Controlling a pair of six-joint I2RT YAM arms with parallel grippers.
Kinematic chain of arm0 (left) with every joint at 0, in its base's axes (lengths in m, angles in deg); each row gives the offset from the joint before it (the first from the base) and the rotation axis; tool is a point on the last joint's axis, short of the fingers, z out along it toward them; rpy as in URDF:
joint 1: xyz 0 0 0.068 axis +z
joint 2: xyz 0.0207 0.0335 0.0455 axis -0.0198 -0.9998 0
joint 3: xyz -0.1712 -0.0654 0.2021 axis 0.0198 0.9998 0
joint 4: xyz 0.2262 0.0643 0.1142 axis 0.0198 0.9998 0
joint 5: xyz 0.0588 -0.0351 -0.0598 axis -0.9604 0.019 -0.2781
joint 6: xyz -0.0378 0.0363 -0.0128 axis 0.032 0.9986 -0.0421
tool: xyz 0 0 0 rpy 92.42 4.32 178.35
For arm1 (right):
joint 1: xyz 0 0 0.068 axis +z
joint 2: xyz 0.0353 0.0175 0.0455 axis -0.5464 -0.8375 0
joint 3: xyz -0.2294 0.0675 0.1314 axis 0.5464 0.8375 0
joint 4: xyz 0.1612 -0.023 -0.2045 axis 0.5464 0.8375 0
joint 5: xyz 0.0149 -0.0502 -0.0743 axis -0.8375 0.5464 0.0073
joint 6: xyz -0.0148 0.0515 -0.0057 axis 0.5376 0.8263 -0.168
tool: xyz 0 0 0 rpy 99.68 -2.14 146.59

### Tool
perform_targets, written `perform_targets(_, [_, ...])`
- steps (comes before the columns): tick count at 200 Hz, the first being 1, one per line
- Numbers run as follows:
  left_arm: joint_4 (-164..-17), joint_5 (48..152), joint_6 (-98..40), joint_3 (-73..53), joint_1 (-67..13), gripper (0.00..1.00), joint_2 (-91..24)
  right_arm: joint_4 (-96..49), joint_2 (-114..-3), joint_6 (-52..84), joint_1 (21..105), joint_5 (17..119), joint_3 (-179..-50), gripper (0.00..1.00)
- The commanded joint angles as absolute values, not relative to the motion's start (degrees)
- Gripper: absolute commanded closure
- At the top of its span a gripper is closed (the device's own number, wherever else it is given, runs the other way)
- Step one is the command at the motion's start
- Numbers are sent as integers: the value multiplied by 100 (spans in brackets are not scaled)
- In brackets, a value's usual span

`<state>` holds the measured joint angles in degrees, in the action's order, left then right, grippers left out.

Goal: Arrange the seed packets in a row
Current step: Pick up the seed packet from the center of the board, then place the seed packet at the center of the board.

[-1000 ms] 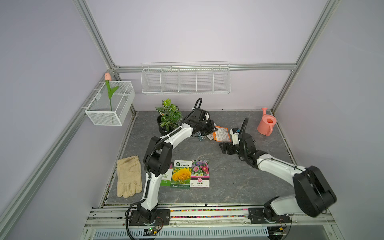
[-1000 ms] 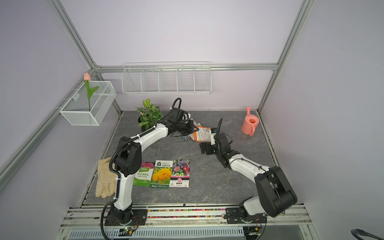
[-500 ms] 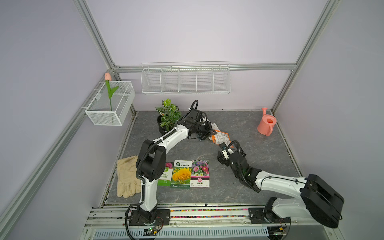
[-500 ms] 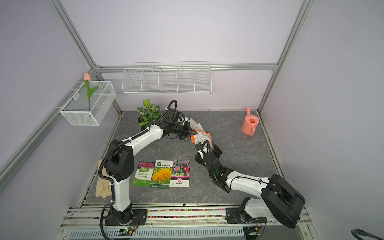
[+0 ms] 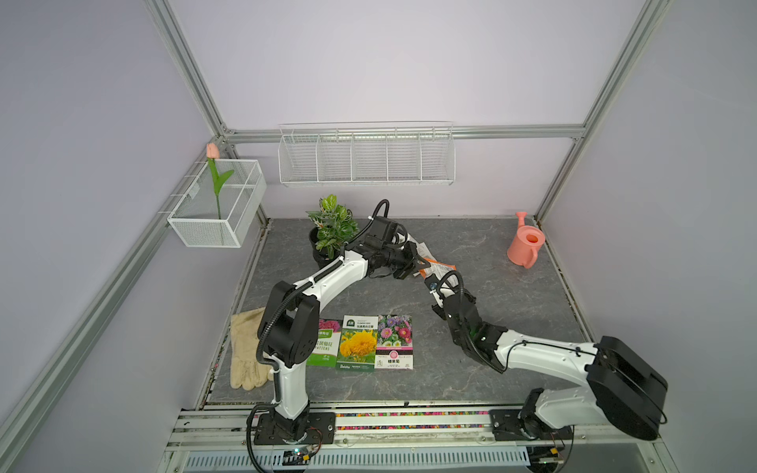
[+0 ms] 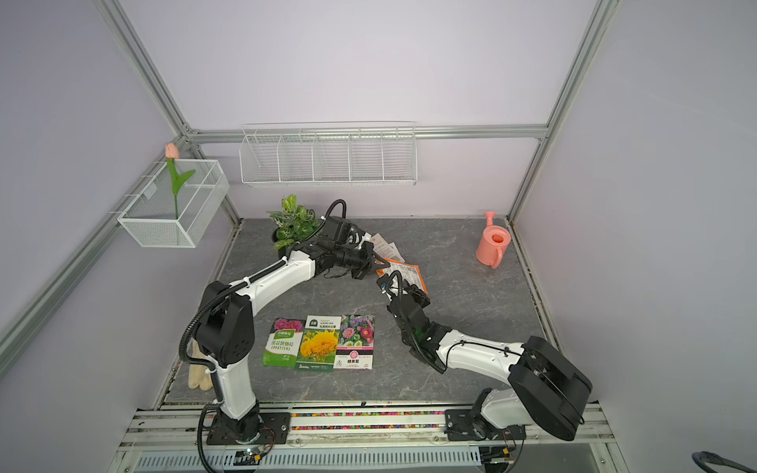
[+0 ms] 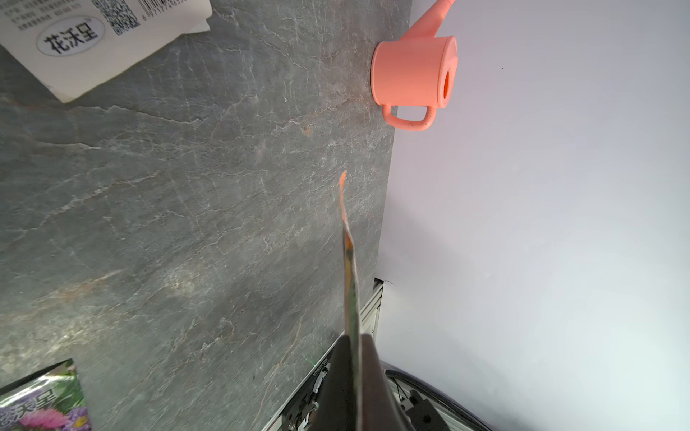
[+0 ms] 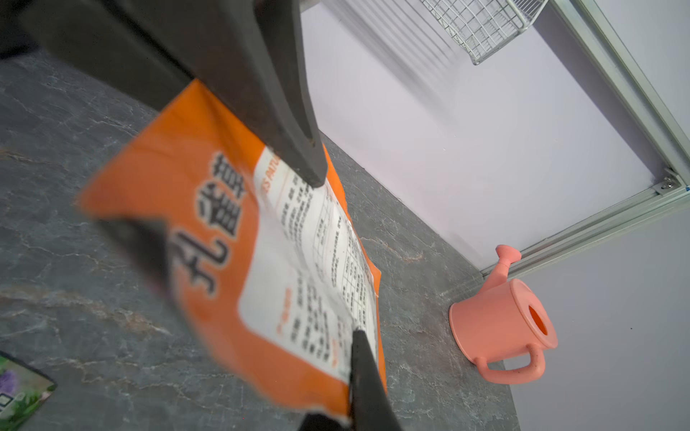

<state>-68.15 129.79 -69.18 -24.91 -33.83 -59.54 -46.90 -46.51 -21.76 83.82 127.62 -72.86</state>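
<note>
- left gripper [image 7: 353, 341] is pinching the orange packet [image 8: 224, 298] by one edge, so it's tilted up off the table [image 5: 512, 311] toward the back
- right gripper [image 5: 429, 282] is clamped shut on another edge of that same packet
- green packet [image 5: 327, 346], yellow packet [image 5: 358, 344] and purple packet [image 5: 394, 342] lie side by side near the front
- white-backed packet [image 6: 383, 245] lies just behind the left gripper

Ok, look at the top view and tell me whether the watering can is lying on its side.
No, the pink watering can stands upright on the table, its round opening facing up and its spout pointing upward.
</note>
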Motion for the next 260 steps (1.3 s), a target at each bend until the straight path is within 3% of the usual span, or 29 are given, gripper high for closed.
perform_targets(1, [-6975, 13025, -6961, -2450, -3392, 71, -5794, -3821, -4272, -1591, 8328, 12400, -7563, 93])
perform_targets(16, [-6868, 12878, -6821, -2464, -3351, 37, -5724, -3174, -4004, -1109, 8216, 11686, -7662, 93])
perform_targets(29, [-6658, 12561, -6620, -2482, -3278, 23, -5559, -2664, -3745, -641, 8050, 10958, -7709, 93])
perform_targets(49, [-6162, 11779, -6241, -2500, -3193, 9, -5240, -1945, -3382, 30, 7681, 9622, -7794, 93])
perform_targets(107, [-5731, 10000, -5635, -2100, -3176, 6, -4242, -985, -3159, 1680, 6983, 6155, -7888, 93])
perform_targets(166, [-5934, 9789, -5491, -1583, -3174, 6, -3617, -773, -3827, 2832, 6089, 3909, -7467, 93])
perform_targets(224, [-6106, 9881, -5407, -1257, -3174, 6, -3290, -1000, -4591, 3085, 5352, 2921, -7201, 93])
perform_targets(260, [-6139, 9979, -5360, -1133, -3174, 6, -3202, -317, -5256, 2452, 5198, 3172, -7434, 93])
